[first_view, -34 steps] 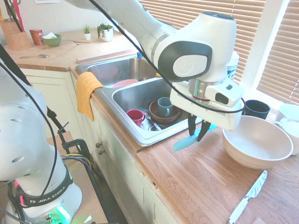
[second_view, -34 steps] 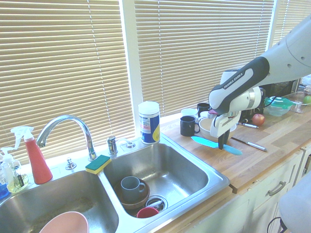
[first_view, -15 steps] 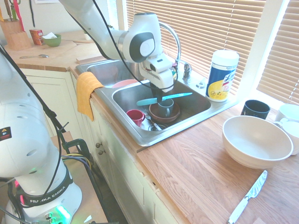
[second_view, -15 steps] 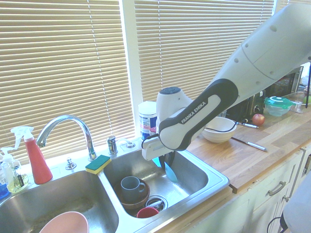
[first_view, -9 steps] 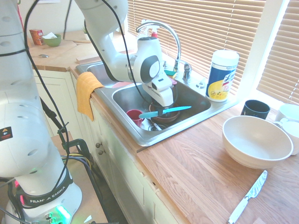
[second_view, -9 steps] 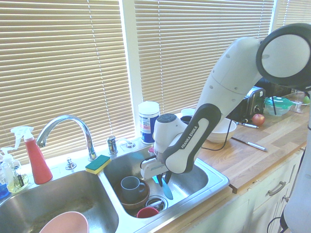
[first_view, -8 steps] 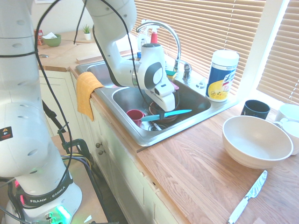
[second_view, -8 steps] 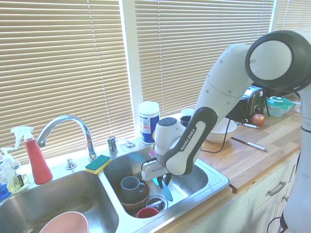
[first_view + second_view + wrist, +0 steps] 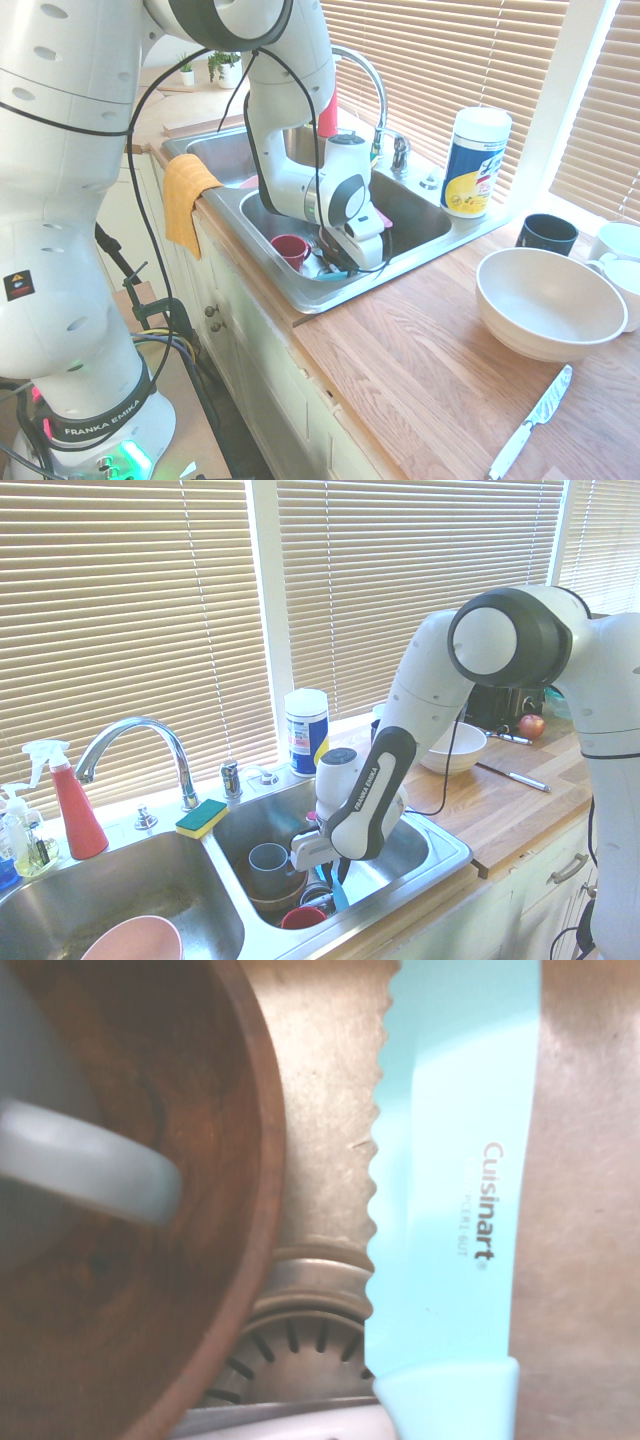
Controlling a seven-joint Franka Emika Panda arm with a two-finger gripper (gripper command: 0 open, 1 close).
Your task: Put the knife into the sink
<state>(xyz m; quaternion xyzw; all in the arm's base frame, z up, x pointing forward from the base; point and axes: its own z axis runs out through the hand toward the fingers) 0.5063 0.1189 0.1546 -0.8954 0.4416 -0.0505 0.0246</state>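
First exterior: gripper low in sink, clamped on knife. Second exterior: knife beside brown bowl, grey mug. Wrist: serrated blade just above drain.

Gripper down inside right basin of sink, fingers clamped on turquoise knife, beside grey mug in brown bowl; red cup near front wall
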